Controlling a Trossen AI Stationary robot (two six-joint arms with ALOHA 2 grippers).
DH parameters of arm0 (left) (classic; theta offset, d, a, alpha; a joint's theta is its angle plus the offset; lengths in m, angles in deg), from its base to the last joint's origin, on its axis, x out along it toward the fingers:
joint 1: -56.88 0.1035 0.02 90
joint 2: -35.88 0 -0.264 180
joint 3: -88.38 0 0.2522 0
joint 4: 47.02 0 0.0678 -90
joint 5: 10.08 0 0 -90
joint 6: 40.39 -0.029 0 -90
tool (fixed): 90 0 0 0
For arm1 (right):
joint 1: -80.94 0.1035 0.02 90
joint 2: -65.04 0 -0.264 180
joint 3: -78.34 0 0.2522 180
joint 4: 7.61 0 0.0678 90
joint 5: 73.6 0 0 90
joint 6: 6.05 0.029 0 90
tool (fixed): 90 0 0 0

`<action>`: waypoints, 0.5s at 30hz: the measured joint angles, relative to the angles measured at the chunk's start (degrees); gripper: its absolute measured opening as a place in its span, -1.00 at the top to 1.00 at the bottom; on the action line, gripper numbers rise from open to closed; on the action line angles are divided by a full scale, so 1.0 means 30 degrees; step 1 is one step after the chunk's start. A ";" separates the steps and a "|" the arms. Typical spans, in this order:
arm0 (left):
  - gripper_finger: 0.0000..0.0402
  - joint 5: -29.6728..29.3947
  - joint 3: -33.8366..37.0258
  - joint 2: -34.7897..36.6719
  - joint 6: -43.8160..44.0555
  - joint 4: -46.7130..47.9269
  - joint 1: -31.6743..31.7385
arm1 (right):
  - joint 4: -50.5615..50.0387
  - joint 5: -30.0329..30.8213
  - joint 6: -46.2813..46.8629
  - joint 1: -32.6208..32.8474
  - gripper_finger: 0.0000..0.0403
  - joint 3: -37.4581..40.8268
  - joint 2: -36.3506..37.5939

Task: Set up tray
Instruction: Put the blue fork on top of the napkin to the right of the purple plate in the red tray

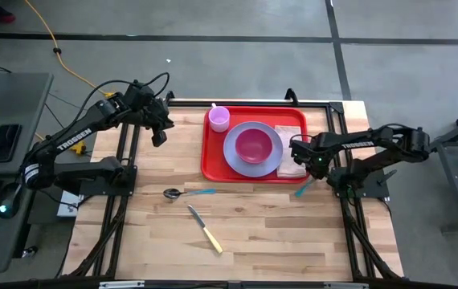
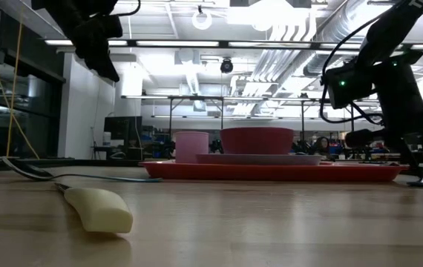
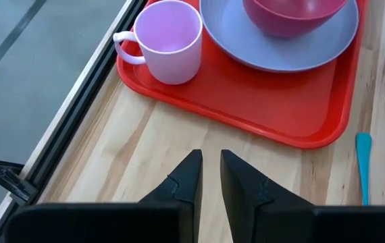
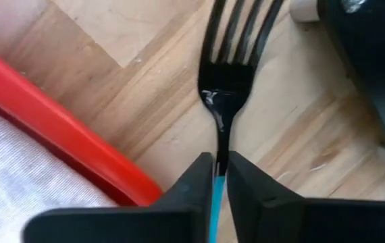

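Observation:
The red tray (image 1: 213,164) lies at the table's middle and carries a pink cup (image 1: 219,119), a lavender plate (image 1: 237,160) with a magenta bowl (image 1: 253,146), and a white napkin (image 1: 292,167) at its right end. My right gripper (image 4: 217,177) is just off the tray's right rim (image 4: 64,128), shut on a blue-handled fork (image 1: 303,189). My left gripper (image 3: 209,177) hangs above the wood left of the tray, fingers together with only a slit between them, holding nothing. The cup (image 3: 169,40) and tray (image 3: 273,115) lie ahead of it. My right gripper pinches the fork between its two fingers where the metal neck meets the blue handle (image 4: 217,192). The fingers come from above, slanting, and lie along the fork. The tines (image 4: 240,34) point away toward the arm's base, just over the wood; whether they touch it I cannot tell.
A spoon (image 1: 182,193) with a blue handle lies on the wood near the tray's near left corner. A knife (image 1: 205,229) with a pale yellow handle (image 2: 100,209) lies nearer the table's near edge. Black frame rails (image 3: 78,108) run along the table's sides.

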 joint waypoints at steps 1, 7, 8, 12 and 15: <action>0.57 -0.0007 0.0000 -0.0003 0.0004 0.0016 0.0003 | -0.0050 0.0007 0.0007 -0.0006 0.92 0.0000 -0.0006; 0.57 -0.0041 0.0000 0.0002 -0.0015 0.0095 -0.0002 | -0.0187 -0.0015 -0.0007 0.0001 0.96 0.0007 -0.0006; 0.57 -0.0041 0.0000 -0.0002 -0.0015 0.0102 -0.0002 | -0.0187 -0.0019 -0.0012 0.0001 0.96 0.0007 -0.0006; 0.57 -0.0034 0.0000 -0.0006 -0.0015 0.0176 -0.0002 | -0.0369 0.0028 -0.0176 0.0001 0.99 -0.0149 -0.0016; 0.57 -0.0027 0.0000 0.0002 -0.0015 0.0234 -0.0002 | -0.0943 0.0533 -0.0376 -0.0014 0.98 -0.0356 -0.0043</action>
